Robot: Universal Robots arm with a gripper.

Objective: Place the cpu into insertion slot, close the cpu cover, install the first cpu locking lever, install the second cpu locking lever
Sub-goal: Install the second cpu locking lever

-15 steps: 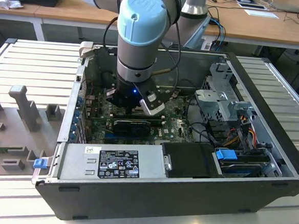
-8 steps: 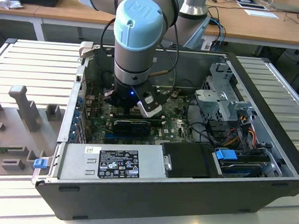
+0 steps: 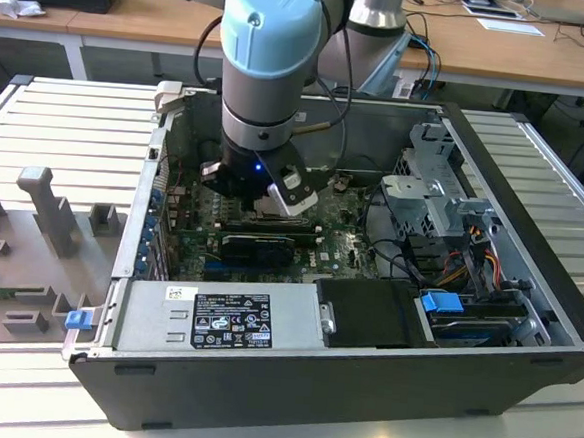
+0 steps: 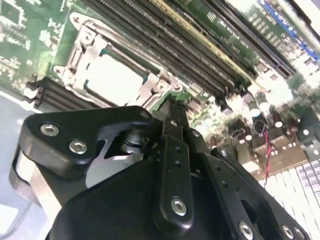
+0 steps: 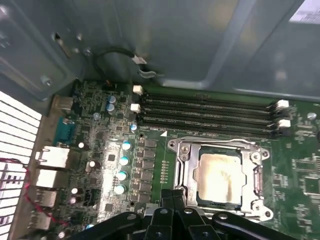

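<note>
Already the cpu (image 5: 220,172) lies flat in the insertion slot (image 5: 183,176), its pale square top showing through the central cut-out of the cpu cover (image 5: 186,150), which is folded down around it in both wrist views. So the placing looks done, and the cover appears closed. Whether either locking lever is latched I cannot tell; a thin metal bar runs along one side of the socket frame (image 4: 75,47) in the second wrist view, but its hooked end is not clear.

The gripper (image 5: 173,196) hangs just above the motherboard (image 5: 100,160) at the socket's edge, inside the open computer case (image 3: 534,196) in the exterior view. Its black fingers (image 4: 172,131) are drawn together to a narrow tip, with nothing visible between them; they seem to carry no part. The tip sits just beside the corner of the cover, near the long black memory slots (image 5: 205,112). Contact with the frame cannot be made out.
</note>
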